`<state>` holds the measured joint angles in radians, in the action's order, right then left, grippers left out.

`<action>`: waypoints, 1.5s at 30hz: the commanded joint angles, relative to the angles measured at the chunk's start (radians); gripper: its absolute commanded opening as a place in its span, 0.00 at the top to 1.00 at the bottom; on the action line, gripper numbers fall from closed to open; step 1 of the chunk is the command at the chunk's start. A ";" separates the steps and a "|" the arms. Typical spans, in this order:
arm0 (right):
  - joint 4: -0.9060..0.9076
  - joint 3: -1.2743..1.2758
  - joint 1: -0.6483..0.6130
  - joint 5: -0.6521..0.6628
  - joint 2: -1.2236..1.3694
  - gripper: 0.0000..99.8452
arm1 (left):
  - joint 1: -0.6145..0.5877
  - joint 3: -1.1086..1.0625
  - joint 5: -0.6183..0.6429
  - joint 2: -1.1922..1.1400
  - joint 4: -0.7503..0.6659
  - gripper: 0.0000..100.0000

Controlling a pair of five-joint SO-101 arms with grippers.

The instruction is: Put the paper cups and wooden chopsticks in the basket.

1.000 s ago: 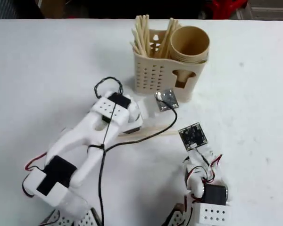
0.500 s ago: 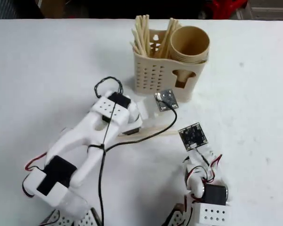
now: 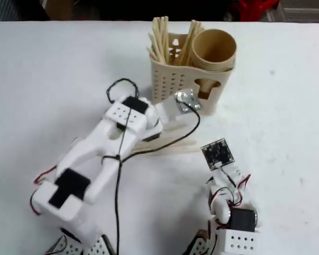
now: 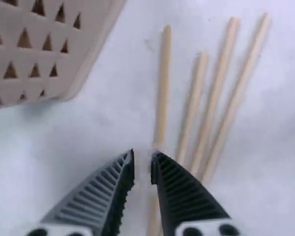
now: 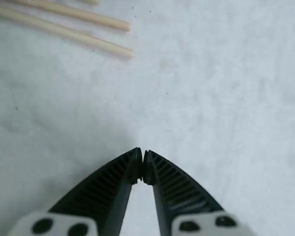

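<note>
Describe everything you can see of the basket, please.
The basket is a cream, plastic-looking caddy with perforated walls and a keyhole-shaped cutout in its near side. It stands upright on the white table, toward the far edge. Wooden chopsticks stand bundled in one side; stacked paper cups fill the other.

The loose chopsticks [image 3: 175,146], between the basket [image 3: 183,79] and the table's near edge, are partly covered by the left arm [image 3: 103,143] and its cable [image 3: 116,212]. The near end of one chopstick [image 4: 162,88] is hidden behind the left gripper [image 4: 142,160]; whether it is gripped cannot be told.
</note>
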<state>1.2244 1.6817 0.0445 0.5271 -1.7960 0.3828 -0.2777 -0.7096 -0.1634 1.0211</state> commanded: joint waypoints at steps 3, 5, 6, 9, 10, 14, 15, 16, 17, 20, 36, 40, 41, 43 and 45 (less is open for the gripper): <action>0.002 0.008 0.005 0.012 -0.007 0.98 | -0.021 0.080 -0.028 -0.171 -0.035 0.92; 0.002 0.008 0.005 0.012 -0.007 0.98 | -0.018 0.110 -0.028 -0.216 -0.018 0.92; 0.002 0.008 0.005 0.012 -0.007 0.98 | -0.016 0.127 -0.028 -0.228 0.003 0.92; 0.002 0.008 0.005 0.012 -0.007 0.98 | -0.018 0.169 -0.028 -0.252 0.060 0.92; 0.002 0.008 0.005 0.012 -0.007 0.98 | -0.018 0.175 -0.028 -0.259 0.068 0.92; 0.002 0.008 0.005 0.012 -0.007 0.98 | -0.018 0.180 -0.028 -0.268 0.072 0.98; 0.002 0.008 0.005 0.012 -0.007 0.98 | -0.016 0.176 -0.028 -0.268 0.072 0.98; 0.002 0.008 0.005 0.012 -0.007 0.98 | -0.016 0.176 -0.028 -0.266 0.072 0.98; 0.002 0.008 0.005 0.012 -0.007 0.98 | -0.018 0.176 -0.029 -0.266 0.081 0.98; 0.002 0.008 0.005 0.012 -0.007 0.98 | -0.019 0.192 -0.028 -0.249 0.121 0.98; 0.002 0.008 0.004 0.012 -0.007 0.98 | 0.001 0.239 0.115 0.486 0.256 0.98; 0.002 0.008 0.004 0.012 -0.007 0.98 | 0.008 0.322 0.288 0.582 0.115 0.98; 0.002 0.008 0.004 0.012 -0.007 0.98 | 0.015 0.345 0.324 0.584 0.066 0.98; 0.002 0.008 0.004 0.012 -0.007 0.98 | 0.018 0.384 0.384 0.582 -0.044 0.98; 0.002 0.008 0.004 0.012 -0.007 0.98 | 0.018 0.407 0.451 0.565 -0.184 0.98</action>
<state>1.2244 1.6817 0.0445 0.5271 -1.7960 0.3813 0.0430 -0.3828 0.3751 1.0779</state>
